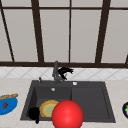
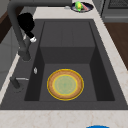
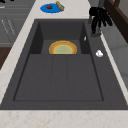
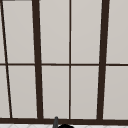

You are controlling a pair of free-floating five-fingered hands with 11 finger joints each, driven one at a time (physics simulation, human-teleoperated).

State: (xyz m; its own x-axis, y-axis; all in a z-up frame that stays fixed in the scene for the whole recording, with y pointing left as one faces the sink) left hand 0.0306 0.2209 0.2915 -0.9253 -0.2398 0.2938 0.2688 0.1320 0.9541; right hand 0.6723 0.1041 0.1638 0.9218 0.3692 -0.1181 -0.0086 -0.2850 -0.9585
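Note:
My right hand (image 1: 65, 71) hovers just right of the dark faucet (image 1: 55, 71) at the back of the sink, open, with its fingers spread. From the right side, that hand (image 3: 98, 15) hangs its fingers down beside the faucet (image 3: 95, 32); from the left side, the hand (image 2: 26, 22) is by the faucet's neck (image 2: 16, 32). Its top edge (image 4: 65, 126) peeks into the upper view. My left hand (image 1: 34, 113) floats at the sink's front left corner, near a yellow plate (image 1: 48, 108). A big red ball (image 1: 67, 115) overlaps the sink's front edge.
The yellow plate (image 2: 65, 84) lies flat in the left basin of the black sink (image 1: 90, 100). A blue plate with food (image 1: 7, 103) sits on the left counter, a dark bowl (image 1: 125, 109) on the right. A small white object (image 3: 99, 53) rests on the sink's back ledge.

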